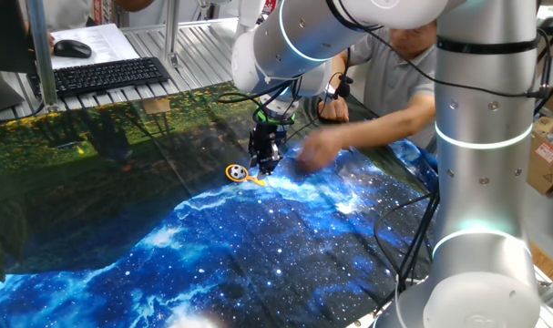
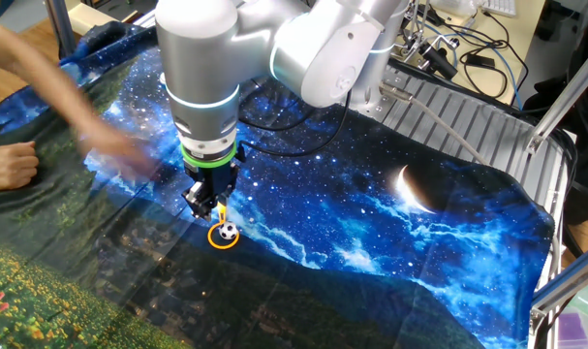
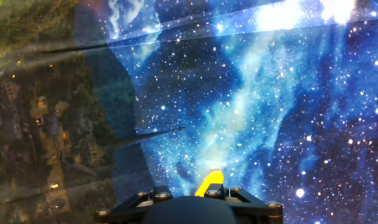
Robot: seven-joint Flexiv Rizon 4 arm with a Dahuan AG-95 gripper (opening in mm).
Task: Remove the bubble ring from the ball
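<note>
Orange-yellow thin plastic bubble ring (image 2: 223, 234): flat on the cloth, hoop around the ball, short straight handle running up toward the pincer; in the hand view only the handle end (image 3: 209, 182) visible, at the bottom edge just above the dark pincer body.
Tiny black-and-white soccer-patterned ball (image 2: 230, 231): on the cloth, inside the hoop; in one fixed view (image 1: 236, 171) ringed by the hoop (image 1: 237, 172).
Black two-finger pincer (image 2: 205, 206): low over the cloth, directly above the handle end, just beside the ball; fingertips close together around the handle region, but cannot tell whether closed on the handle or merely near it.
Silver robot arm (image 2: 203, 73): upright over the pincer, green band at the wrist.
Starry blue-and-dark-green printed cloth (image 2: 400, 223): spread over the bench, creased in places.
Person's blurred hand (image 1: 314, 150): over the cloth, near the pincer, apart from the ring.
Black computer keyboard (image 1: 109, 75): at the far side, off the cloth, well apart from the ring.
</note>
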